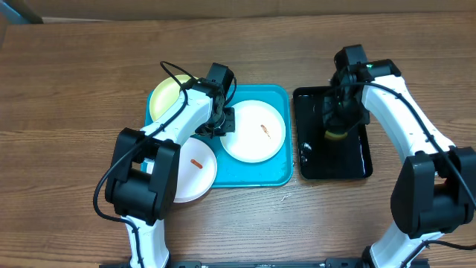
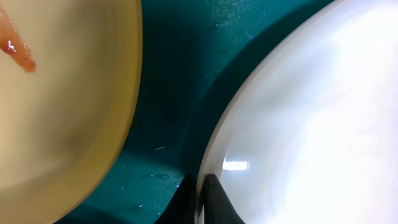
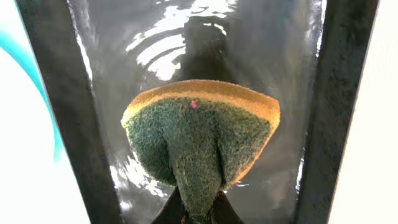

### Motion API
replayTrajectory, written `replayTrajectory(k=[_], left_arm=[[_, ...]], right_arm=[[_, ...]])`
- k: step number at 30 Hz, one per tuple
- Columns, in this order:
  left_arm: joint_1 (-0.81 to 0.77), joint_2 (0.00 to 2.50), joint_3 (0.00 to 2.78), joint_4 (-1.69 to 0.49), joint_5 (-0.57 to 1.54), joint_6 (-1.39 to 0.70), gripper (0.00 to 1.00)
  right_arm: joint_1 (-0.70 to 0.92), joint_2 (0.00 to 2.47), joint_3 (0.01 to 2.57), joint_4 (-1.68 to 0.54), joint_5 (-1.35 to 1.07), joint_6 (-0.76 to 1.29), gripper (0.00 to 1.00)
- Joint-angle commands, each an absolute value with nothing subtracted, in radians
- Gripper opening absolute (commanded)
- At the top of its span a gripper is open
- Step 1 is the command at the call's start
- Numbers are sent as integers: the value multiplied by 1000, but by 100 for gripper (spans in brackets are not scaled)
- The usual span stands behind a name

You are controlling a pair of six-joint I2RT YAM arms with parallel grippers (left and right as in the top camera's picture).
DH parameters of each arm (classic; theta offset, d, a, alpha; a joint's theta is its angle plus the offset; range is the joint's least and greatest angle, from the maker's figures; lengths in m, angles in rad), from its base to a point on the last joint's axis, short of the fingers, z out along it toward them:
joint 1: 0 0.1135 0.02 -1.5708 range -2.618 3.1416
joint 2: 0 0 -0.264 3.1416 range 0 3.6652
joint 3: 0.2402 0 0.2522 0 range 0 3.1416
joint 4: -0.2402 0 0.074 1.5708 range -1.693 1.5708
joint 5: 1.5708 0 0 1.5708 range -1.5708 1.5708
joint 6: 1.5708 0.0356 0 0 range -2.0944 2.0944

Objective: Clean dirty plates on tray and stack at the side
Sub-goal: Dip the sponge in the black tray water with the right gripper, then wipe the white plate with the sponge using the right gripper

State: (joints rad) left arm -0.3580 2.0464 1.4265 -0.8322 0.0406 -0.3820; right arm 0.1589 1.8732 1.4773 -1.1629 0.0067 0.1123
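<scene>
The turquoise tray (image 1: 245,175) lies mid-table. A pale yellow-green plate (image 1: 167,95) rests at its back left. A white plate (image 1: 256,132) with an orange smear fills its right half. Another smeared white plate (image 1: 195,173) overhangs the tray's front left edge. My left gripper (image 1: 225,123) is shut on the left rim of the right-hand white plate (image 2: 311,112), its fingertips (image 2: 214,199) pinching the edge, with the yellow-green plate (image 2: 56,93) to the left. My right gripper (image 3: 198,208) is shut on a green and yellow sponge (image 3: 199,137) over the black tray (image 3: 186,37).
The glossy black tray (image 1: 327,160) sits just right of the turquoise tray and holds rippling water. Bare wooden table surrounds both trays. The left arm's body reaches over the front-left white plate.
</scene>
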Motion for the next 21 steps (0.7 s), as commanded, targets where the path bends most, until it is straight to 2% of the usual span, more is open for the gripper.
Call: replayTrajectory(k=[1,7,11,21], left_arm=[[-354,2059,1422,-830,26,-370,4],[-354,2059,1422,-829,26,-370,4],[-354,2059,1422,-826,27,-371,4],[-354,2059,1422,-829,46,-371,4]], right_arm=[[169,1857,1499,-1158,-17,123,4],[225,1857,1500,-1054,-168,123,4],[316,1857,1500,-981,-163,123,4],[554,1863,1479,-850,222,123,4]])
